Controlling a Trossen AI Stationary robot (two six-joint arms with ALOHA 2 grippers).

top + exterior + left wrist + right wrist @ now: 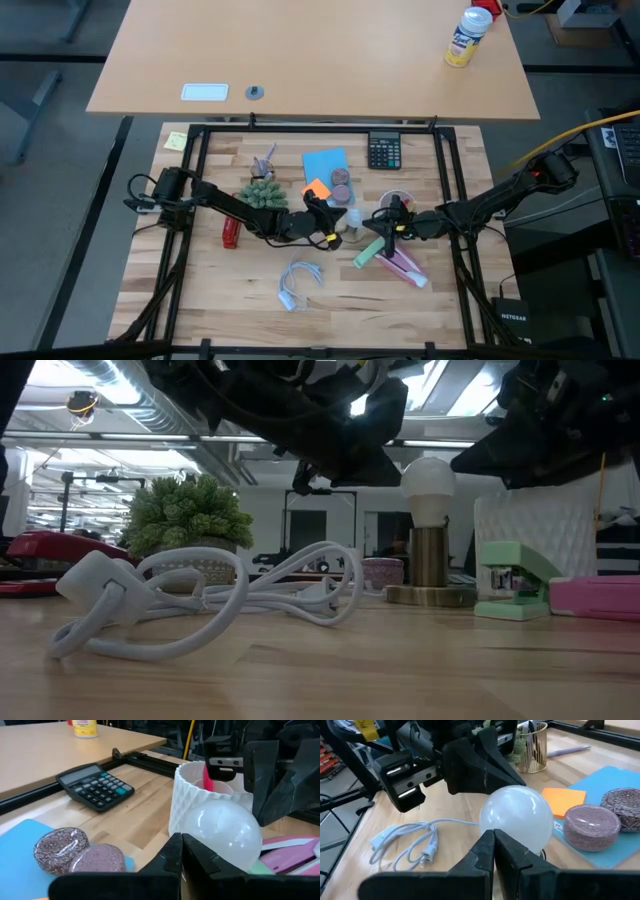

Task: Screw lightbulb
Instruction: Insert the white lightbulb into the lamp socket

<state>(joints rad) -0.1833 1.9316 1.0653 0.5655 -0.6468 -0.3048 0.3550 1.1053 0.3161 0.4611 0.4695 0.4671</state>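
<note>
You are looking at the lightbulb (pixel 427 484) standing upright in a brass lamp base (pixel 431 565), and every place here is being given relative to that base. The white cord (pixel 215 600) is lying well in front of it toward the near edge, the green stapler (pixel 512 581) is sitting just beside it, and the white cup of pens (pixel 201 795) is standing close behind it.

Both arms are meeting over the base. The left gripper (pixel 182 851) is sitting right against the globe, and its fingers are looking pressed together in front of the glass, not wrapped around it. The right gripper (pixel 494 845) is reaching in from the opposite side, its fingers likewise looking clenched with nothing between them, the bulb showing just past the tips.

The bulb appears seated but you cannot tell how far it is threaded, so the turning step is probably in hand. To do it well, you should be opening one gripper wide enough to span the globe, closing softly on the frosted glass, and rotating about the bulb's own upright axis. The other gripper should be steadying the base so it is not spinning along. Be keeping clear of the cup, which would tip easily
</note>
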